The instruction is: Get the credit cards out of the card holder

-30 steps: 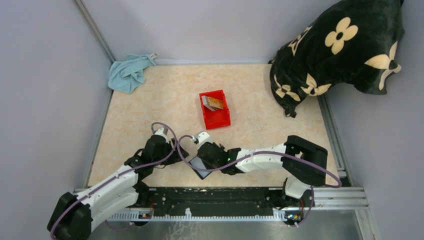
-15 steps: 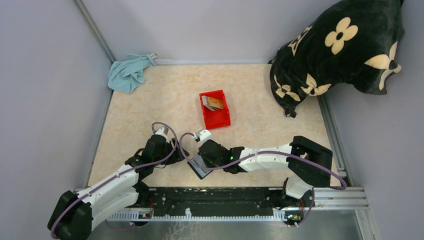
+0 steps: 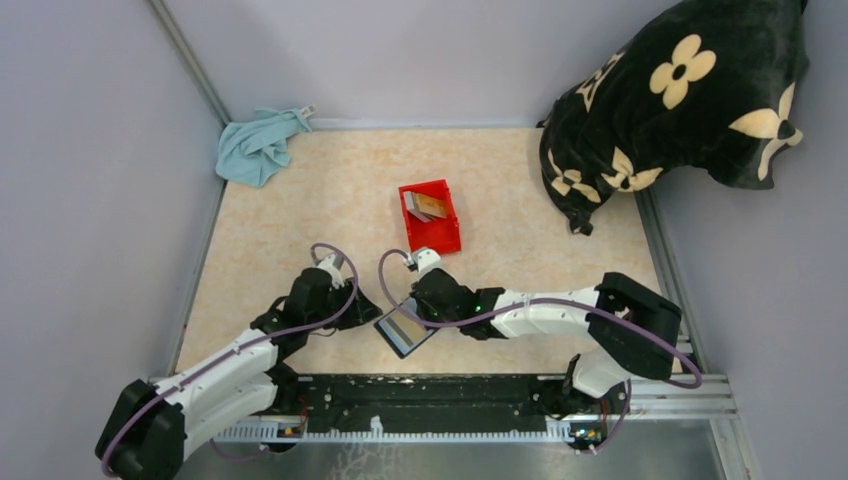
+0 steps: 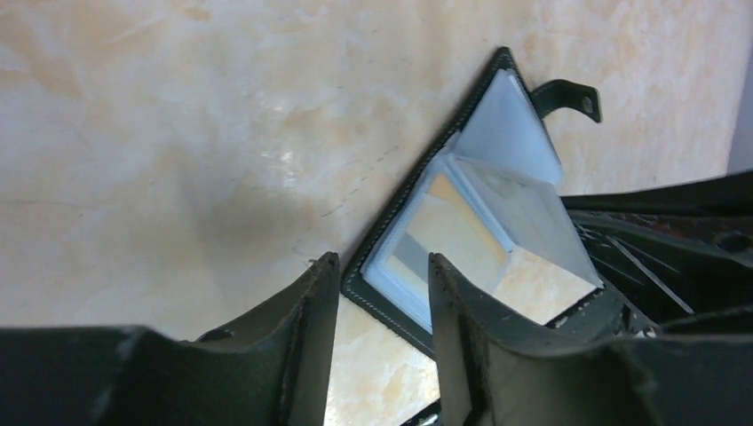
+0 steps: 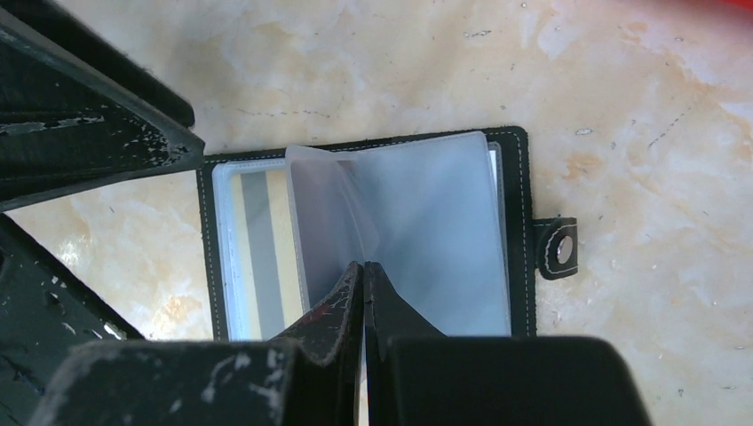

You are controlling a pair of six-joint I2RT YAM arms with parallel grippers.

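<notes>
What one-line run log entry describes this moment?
left gripper: open, at card holder edge | right gripper: shut on holder's clear sleeve | credit cards: some in red bin, one tan card in holder

Card holder (image 3: pixel 404 328) lies open on the bench, near the middle of the near edge. Left gripper (image 4: pixel 380 275) at its left corner, right gripper (image 5: pixel 363 271) over its middle. Bin (image 3: pixel 440 238) behind it, mid-bench, credit cards (image 3: pixel 425 206) in its far end. Cloth (image 3: pixel 258 146) in far-left corner, cushion (image 3: pixel 680 95) in far-right.
</notes>
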